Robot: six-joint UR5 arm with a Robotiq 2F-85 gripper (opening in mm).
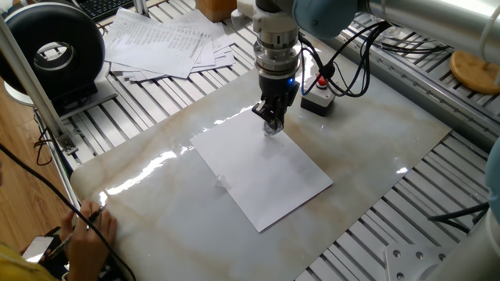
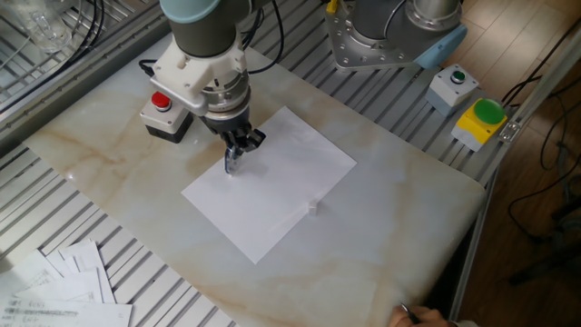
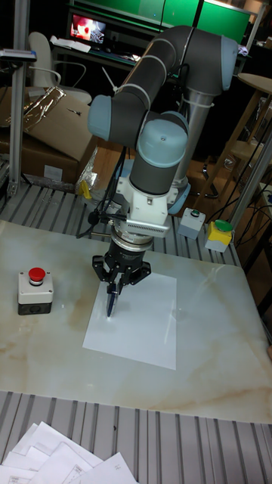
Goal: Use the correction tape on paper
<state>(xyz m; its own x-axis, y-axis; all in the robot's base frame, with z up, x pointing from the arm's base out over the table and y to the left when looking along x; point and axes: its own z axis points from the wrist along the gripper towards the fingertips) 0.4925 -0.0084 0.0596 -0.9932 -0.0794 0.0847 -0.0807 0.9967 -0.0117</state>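
Observation:
The paper (image 1: 266, 176) lies flat on the marble tabletop as a blank white sheet, also seen in the other fixed view (image 2: 277, 186) and the tall view (image 3: 143, 321). My gripper (image 1: 271, 115) points straight down over the sheet's far corner and is shut on the correction tape (image 1: 271, 126), a small dark dispenser. The tape's tip (image 2: 230, 163) touches the sheet near its edge. In the tall view the gripper (image 3: 119, 283) holds the correction tape (image 3: 112, 302) slightly tilted, tip down on the paper's left part.
A red button box (image 2: 165, 112) stands just behind the gripper. A fanned pile of printed sheets (image 1: 168, 43) and a black round device (image 1: 55, 51) are at the back left. A person's hand (image 1: 86, 234) is at the table's near-left edge. A small white bit (image 2: 313, 207) lies by the paper's edge.

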